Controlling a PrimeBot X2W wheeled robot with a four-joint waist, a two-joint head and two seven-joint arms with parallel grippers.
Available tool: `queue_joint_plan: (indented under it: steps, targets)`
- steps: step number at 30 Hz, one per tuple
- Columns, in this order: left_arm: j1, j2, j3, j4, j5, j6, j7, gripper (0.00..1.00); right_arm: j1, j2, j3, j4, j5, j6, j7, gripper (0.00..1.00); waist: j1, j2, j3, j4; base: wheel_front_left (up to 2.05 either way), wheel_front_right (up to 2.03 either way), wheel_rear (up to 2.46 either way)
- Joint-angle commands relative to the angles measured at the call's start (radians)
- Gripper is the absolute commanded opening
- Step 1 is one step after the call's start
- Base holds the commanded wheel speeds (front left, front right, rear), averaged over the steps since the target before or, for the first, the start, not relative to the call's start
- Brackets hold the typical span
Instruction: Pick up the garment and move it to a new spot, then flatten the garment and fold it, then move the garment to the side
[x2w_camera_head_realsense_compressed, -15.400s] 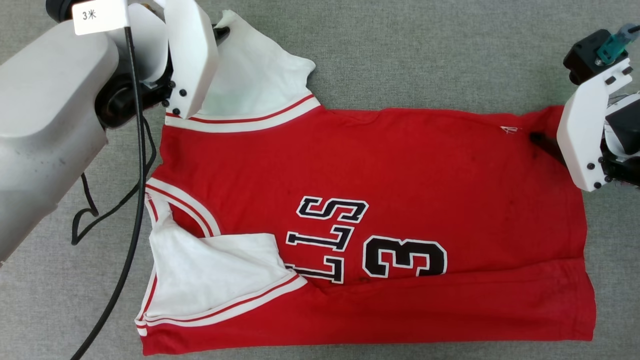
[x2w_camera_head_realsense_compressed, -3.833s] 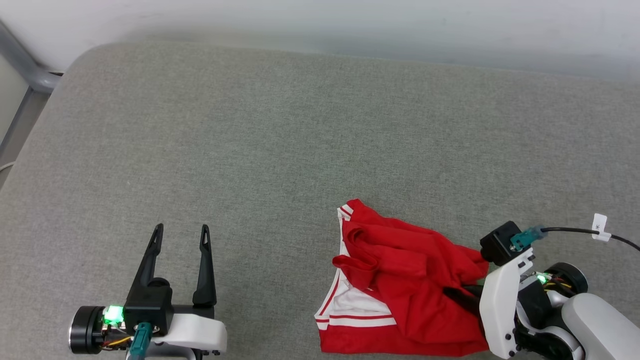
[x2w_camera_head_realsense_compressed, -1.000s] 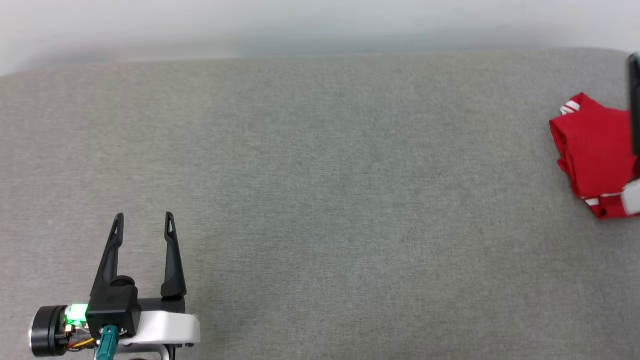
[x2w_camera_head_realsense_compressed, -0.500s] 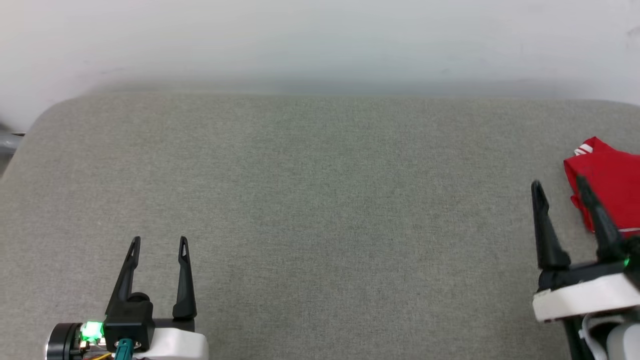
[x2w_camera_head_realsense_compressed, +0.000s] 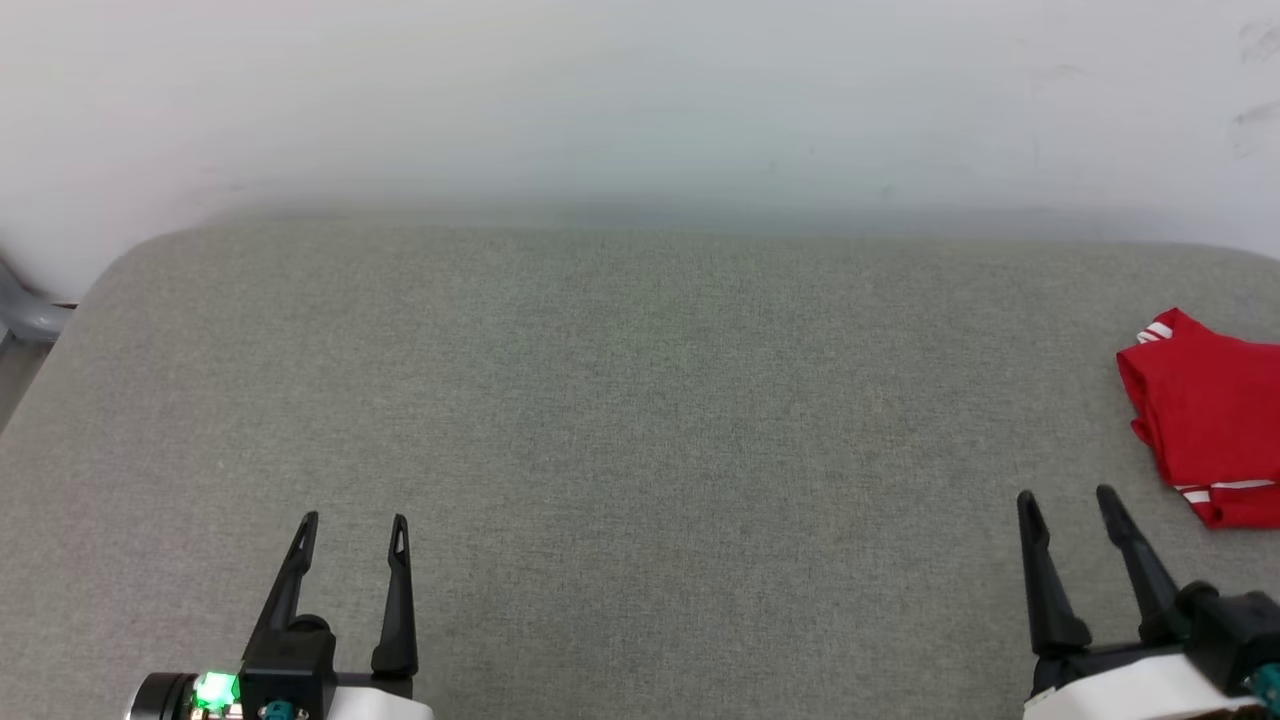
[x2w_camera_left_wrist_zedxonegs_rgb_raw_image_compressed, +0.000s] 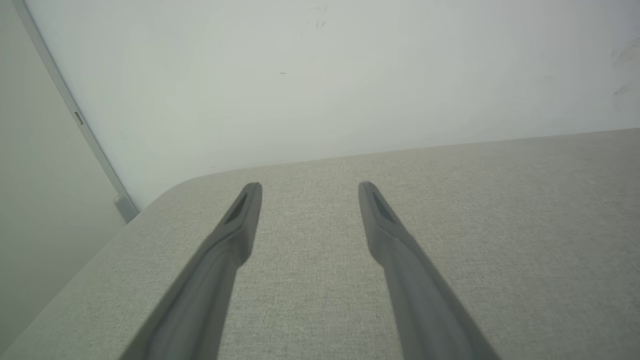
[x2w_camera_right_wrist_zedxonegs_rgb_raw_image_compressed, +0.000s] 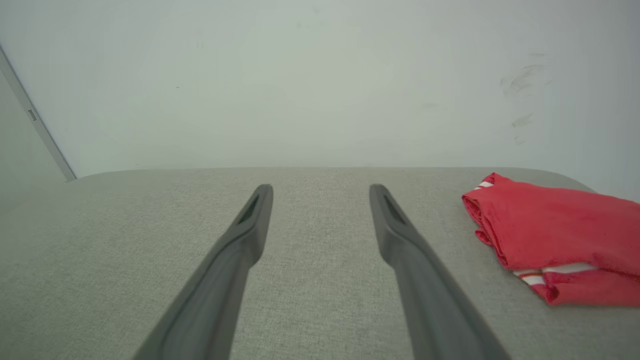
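Head view, red garment (x2w_camera_head_realsense_compressed: 1205, 420) bundled on bench (x2w_camera_head_realsense_compressed: 640, 400) at far right, left end effector (x2w_camera_head_realsense_compressed: 353, 519) parted, empty, right end effector (x2w_camera_head_realsense_compressed: 1064, 494) parted, empty.

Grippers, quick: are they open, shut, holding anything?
Left gripper: open, holding nothing.
Right gripper: open, holding nothing; the garment lies apart from it.

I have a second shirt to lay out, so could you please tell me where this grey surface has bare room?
The grey surface is bare across its middle, from the left gripper to the right gripper and back to the wall. The only taken patch is the right edge, where the folded garment lies beyond the right gripper.
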Motion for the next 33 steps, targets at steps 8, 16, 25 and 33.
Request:
queue_joint_plan:
  steps: [8, 16, 25, 33]
  targets:
    - [0.027, -0.003, -0.004, 0.01, -0.007, -0.007, -0.002, 1.0, 0.063, 0.028, 0.006, 0.002, -0.018, -0.001, -0.015, 1.0, 0.0001, 0.0, -0.025, 0.001, 0.0, 0.0, 0.0]
    - [0.035, -0.008, -0.001, 0.01, -0.015, -0.013, -0.002, 1.0, 0.074, 0.036, -0.002, -0.002, -0.022, -0.001, -0.014, 1.0, 0.0001, 0.0, -0.03, 0.001, 0.0, 0.0, 0.0]
    - [0.035, -0.011, 0.002, 0.014, -0.015, -0.014, 0.0, 0.0, 0.067, 0.032, -0.005, 0.004, -0.02, 0.0, -0.011, 0.0, 0.0002, 0.0, -0.032, -0.002, 0.0, 0.0, 0.0]
    - [0.037, -0.018, 0.002, 0.049, -0.102, -0.025, 0.018, 0.0, 0.061, 0.03, 0.0, 0.041, 0.06, 0.0, 0.001, 0.0, 0.0002, 0.0, -0.032, -0.003, 0.0, 0.0, 0.0]
